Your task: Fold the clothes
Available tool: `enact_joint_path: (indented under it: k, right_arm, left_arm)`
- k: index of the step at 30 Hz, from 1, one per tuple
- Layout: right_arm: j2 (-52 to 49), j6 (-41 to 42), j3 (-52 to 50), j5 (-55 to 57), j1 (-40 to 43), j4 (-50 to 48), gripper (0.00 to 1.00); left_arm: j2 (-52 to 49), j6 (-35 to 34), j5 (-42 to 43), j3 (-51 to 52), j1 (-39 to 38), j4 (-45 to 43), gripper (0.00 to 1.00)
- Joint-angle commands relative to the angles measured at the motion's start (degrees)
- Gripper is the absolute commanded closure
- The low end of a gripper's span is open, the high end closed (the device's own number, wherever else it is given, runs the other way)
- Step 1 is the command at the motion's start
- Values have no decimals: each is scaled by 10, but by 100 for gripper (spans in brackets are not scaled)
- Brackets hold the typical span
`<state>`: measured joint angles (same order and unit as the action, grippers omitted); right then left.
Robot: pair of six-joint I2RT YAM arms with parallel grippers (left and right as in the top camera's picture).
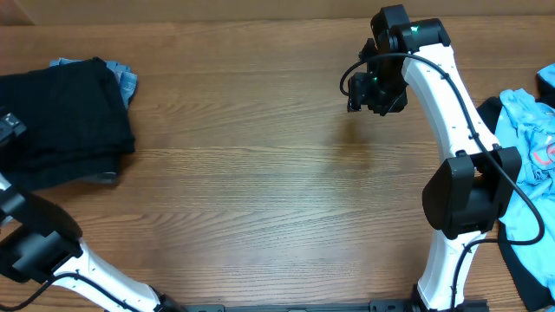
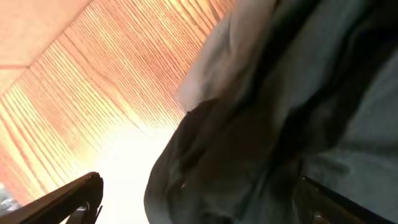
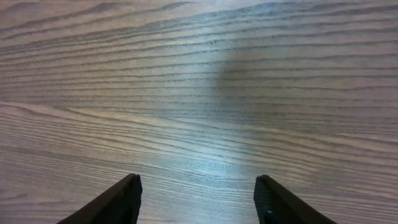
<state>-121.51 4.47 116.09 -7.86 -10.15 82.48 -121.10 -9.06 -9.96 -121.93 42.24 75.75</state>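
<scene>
The black clothes point(image 1: 61, 121) lie folded in a stack at the table's far left. My left gripper point(image 1: 10, 126) is at the stack's left edge. In the left wrist view its fingers point(image 2: 199, 186) are spread wide, with dark fabric point(image 2: 249, 137) and a pale strip point(image 2: 217, 56) filling the gap between them. My right gripper point(image 1: 377, 91) hovers above bare wood at the back right, far from the black clothes. In the right wrist view its fingers point(image 3: 198, 180) are open and empty.
A blue denim-like piece point(image 1: 128, 82) and a grey edge point(image 1: 102, 178) stick out from under the black stack. A light blue printed shirt point(image 1: 529, 147) lies on dark cloth point(image 1: 531, 273) at the right edge. The wooden table point(image 1: 260, 191) spans the middle.
</scene>
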Motion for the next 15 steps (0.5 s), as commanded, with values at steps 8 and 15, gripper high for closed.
enact_joint_path:
  k: [8, 15]
  right_arm:
    - [13, -1, 10, 1, 2, -20, 45]
    - [13, -2, 10, 1, 2, -7, 44]
  left_arm:
    - [52, 77, 366, -87, -42, 53, 43]
    - [41, 47, 364, 163, -2, -30, 46]
